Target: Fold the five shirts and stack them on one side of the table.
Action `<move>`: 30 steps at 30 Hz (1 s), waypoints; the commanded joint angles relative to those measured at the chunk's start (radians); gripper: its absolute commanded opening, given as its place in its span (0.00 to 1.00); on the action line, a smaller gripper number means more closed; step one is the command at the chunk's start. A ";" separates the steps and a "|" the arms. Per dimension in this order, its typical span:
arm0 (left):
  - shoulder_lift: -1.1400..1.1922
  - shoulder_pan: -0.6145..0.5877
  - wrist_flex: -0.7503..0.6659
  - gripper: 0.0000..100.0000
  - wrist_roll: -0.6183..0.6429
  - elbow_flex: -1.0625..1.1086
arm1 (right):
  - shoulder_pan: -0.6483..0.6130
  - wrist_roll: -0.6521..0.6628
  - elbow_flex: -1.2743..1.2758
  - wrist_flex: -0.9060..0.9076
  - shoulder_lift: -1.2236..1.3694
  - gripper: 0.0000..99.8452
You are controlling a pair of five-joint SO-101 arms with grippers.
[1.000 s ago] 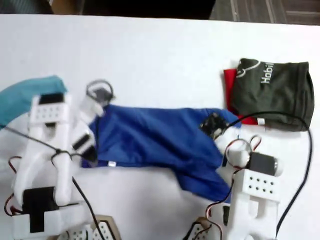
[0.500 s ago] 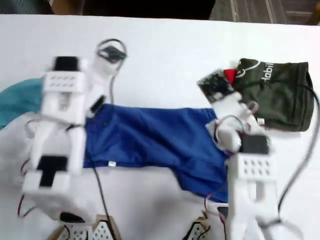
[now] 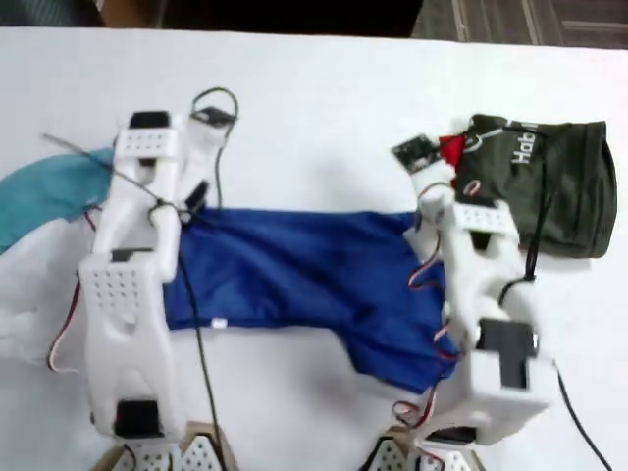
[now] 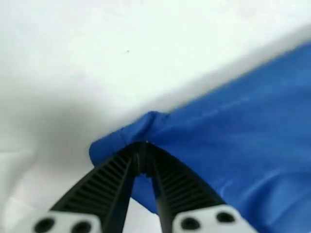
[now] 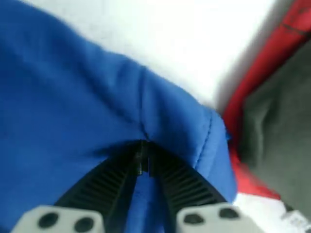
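High view: the blue shirt (image 3: 304,275) lies spread flat across the middle of the white counter (image 3: 314,98), its long side running left to right. The left arm (image 3: 128,294) stretches over the blue shirt's left end and the right arm (image 3: 471,285) over its right end. Just past the blue shirt's far right corner, a folded dark green shirt (image 3: 549,186) is stacked on a red shirt (image 3: 451,149). Off the blue shirt's left end lie a teal shirt (image 3: 39,191) and a white cloth (image 3: 25,304), both partly under the left arm.

Left wrist view: the left fingers (image 4: 112,187) are closed tight with their tips together. They pinch a bunched corner of the blue shirt (image 4: 233,126), and bare counter (image 4: 97,48) lies beyond that corner.

Right wrist view: the right fingers (image 5: 184,187) are clamped together on a raised fold of the blue shirt (image 5: 63,97), close to its stitched edge. The red shirt (image 5: 286,34) lies just beside that edge, with the dark green shirt (image 5: 277,136) on top of it.
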 commanded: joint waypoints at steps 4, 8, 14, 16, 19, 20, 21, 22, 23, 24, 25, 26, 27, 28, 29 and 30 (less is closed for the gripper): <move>0.172 -0.078 0.103 0.02 0.035 -0.312 | -0.001 -0.006 -0.180 0.019 0.091 0.02; 0.247 -0.072 0.152 0.02 0.032 -0.510 | -0.071 -0.006 -0.269 0.054 0.116 0.02; 0.281 -0.083 0.121 0.02 -0.002 -0.596 | -0.157 -0.006 -0.417 0.090 0.157 0.02; 0.276 -0.092 0.109 0.02 0.000 -0.647 | -0.165 -0.006 -0.465 0.091 0.173 0.02; 0.276 -0.097 0.138 0.02 -0.002 -0.765 | -0.165 -0.006 -0.517 0.137 0.176 0.02; 0.276 -0.095 0.155 0.02 -0.005 -0.796 | -0.165 -0.006 -0.529 0.173 0.173 0.02; 0.275 -0.092 0.161 0.02 -0.005 -0.817 | -0.166 -0.006 -0.540 0.214 0.163 0.02; 0.272 -0.092 0.161 0.02 -0.005 -0.822 | -0.166 -0.006 -0.546 0.254 0.151 0.02; 0.259 -0.095 0.163 0.02 -0.006 -0.820 | -0.166 -0.006 -0.548 0.288 0.137 0.02; 0.242 -0.097 0.163 0.02 -0.003 -0.803 | -0.166 -0.006 -0.548 0.318 0.122 0.02; 0.219 -0.097 0.163 0.02 -0.003 -0.765 | -0.166 -0.006 -0.548 0.352 0.105 0.02; 0.190 -0.092 0.163 0.02 -0.003 -0.723 | -0.166 -0.003 -0.546 0.384 0.087 0.02; 0.152 -0.089 0.163 0.02 -0.002 -0.671 | -0.168 0.002 -0.546 0.414 0.068 0.02; 0.107 -0.081 0.163 0.02 -0.002 -0.607 | -0.179 0.003 -0.546 0.443 0.048 0.02; 0.060 -0.071 0.163 0.02 -0.002 -0.538 | -0.191 0.003 -0.545 0.473 0.027 0.02; 0.003 -0.060 0.163 0.02 -0.002 -0.456 | -0.205 0.005 -0.543 0.506 0.005 0.02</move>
